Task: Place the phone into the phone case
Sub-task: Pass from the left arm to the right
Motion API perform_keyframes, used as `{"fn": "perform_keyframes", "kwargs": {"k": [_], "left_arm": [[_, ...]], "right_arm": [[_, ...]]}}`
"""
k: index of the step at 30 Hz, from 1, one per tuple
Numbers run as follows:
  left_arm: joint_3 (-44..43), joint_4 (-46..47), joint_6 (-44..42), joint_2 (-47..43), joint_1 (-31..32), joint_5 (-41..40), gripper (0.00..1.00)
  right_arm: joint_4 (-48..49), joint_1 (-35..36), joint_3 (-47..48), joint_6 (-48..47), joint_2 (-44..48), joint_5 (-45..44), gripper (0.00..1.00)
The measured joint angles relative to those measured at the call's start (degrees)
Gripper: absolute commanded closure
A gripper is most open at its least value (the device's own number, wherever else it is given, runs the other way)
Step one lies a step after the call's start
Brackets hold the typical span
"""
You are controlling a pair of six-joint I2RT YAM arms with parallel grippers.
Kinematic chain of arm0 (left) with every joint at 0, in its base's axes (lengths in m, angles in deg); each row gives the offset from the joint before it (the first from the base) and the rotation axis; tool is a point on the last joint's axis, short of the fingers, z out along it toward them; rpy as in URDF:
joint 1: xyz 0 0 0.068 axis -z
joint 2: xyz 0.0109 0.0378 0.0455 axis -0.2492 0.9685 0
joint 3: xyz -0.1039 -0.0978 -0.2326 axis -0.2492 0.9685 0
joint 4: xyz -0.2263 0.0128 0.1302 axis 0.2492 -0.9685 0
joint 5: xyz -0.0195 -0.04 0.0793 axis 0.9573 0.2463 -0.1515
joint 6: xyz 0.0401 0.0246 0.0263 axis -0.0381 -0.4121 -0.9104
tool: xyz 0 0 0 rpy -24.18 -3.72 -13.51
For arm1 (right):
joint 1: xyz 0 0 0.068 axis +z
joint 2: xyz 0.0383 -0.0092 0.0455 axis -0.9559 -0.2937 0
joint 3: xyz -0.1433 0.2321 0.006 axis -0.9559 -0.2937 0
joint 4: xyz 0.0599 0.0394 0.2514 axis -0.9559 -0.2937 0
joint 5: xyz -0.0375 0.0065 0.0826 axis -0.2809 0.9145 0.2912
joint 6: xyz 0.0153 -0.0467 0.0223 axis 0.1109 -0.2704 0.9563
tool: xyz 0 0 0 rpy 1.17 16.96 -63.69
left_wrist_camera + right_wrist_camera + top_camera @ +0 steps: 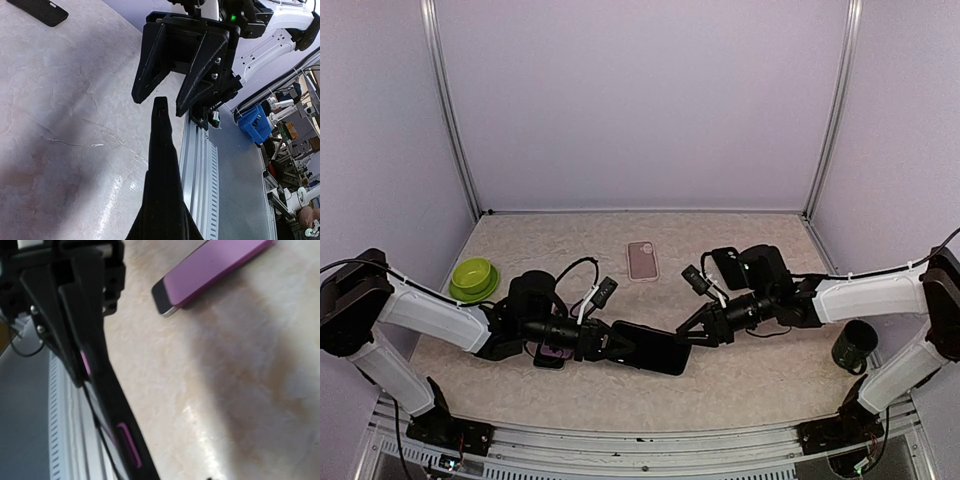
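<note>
A black phone case [655,348] with pink side buttons is held above the table between the two arms. My left gripper [612,342] is shut on its left end. In the left wrist view the case [161,165] runs edge-on up to my right gripper [162,102], whose fingers stand open on either side of its tip. The right wrist view shows the case [112,405] edge-on with the left gripper [80,377] clamped on it. The purple phone [550,353] lies flat on the table under the left arm, and it also shows as the phone [210,275].
A pink phone-shaped item [642,260] lies at the table's back middle, and a black one [725,266] lies beside the right arm. A green bowl [473,277] sits at the left. A black cup [853,346] stands at the right. The metal rail [200,170] marks the near edge.
</note>
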Motion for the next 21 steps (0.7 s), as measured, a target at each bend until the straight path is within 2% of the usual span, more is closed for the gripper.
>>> {"fn": "perform_keyframes", "kwargs": {"k": [2,11,13,16,19,21], "left_arm": [[-0.02,0.26,0.02,0.00,0.00,0.66,1.00],[-0.20,1.14,0.44,1.20,-0.35,4.66,1.00],[-0.39,1.49,0.46,1.75,-0.33,5.66,1.00],[-1.57,0.90,0.46,3.41,-0.35,6.29,0.93],[-2.86,0.55,0.81,5.35,-0.44,6.97,0.83],[-3.32,0.98,1.53,6.43,-0.48,6.91,0.73]], "right_arm": [[0.39,0.59,0.00,-0.15,-0.59,0.79,0.63],[0.35,3.08,0.48,-2.86,-2.58,5.57,1.00],[-0.28,3.10,0.46,-3.30,-2.60,6.54,1.00],[-1.51,2.93,0.35,-3.80,-2.56,6.25,1.00],[-2.19,2.67,-0.37,-4.24,-2.12,5.35,1.00],[-2.16,2.62,-0.98,-4.20,-1.33,4.42,1.00]]}}
